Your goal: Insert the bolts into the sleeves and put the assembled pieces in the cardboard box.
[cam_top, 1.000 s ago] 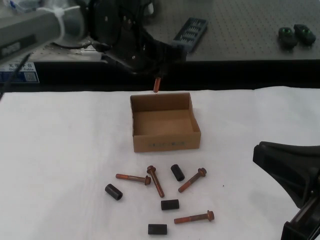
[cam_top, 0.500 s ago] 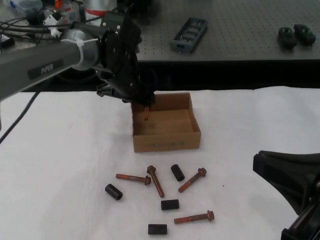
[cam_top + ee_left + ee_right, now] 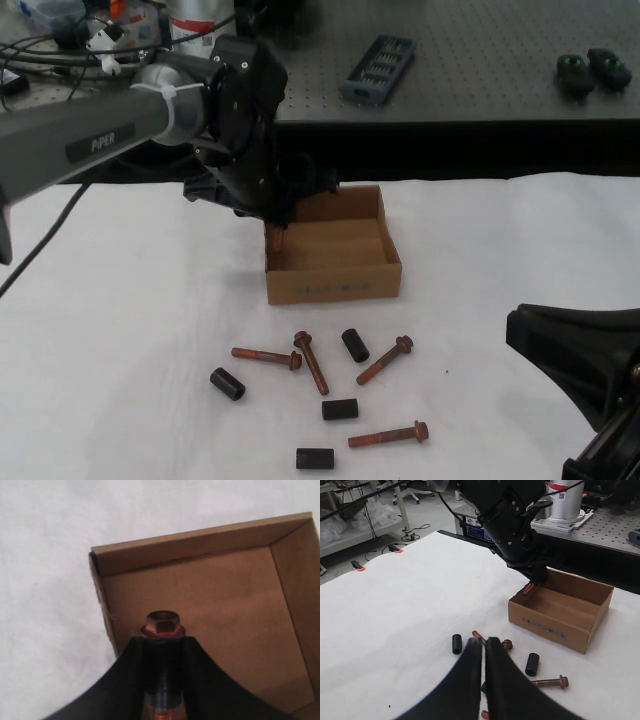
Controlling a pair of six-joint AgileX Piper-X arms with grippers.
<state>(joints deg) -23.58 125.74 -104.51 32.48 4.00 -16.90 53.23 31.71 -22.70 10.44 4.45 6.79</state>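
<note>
My left gripper (image 3: 275,215) is shut on a rusty bolt (image 3: 162,625) that has a black sleeve (image 3: 162,672) on its shank. It hangs over the left end of the open cardboard box (image 3: 335,290), close to the left wall (image 3: 102,600). In the right wrist view the bolt's tip (image 3: 529,588) points down into the box (image 3: 550,625). Several loose bolts (image 3: 312,362) and several black sleeves (image 3: 340,409) lie on the white cloth in front of the box. My right gripper (image 3: 483,652) is shut with nothing in it, high over the cloth at the near right.
The right arm's dark body (image 3: 580,365) fills the near right corner. Behind the cloth runs a black perforated bench with a ribbed tray (image 3: 380,60), two dark green parts (image 3: 595,68) and cables at the back left.
The left arm has brought the sleeved bolt from behind the box's back wall forward, down and to the left, into the box's left end. The right arm has kept still.
</note>
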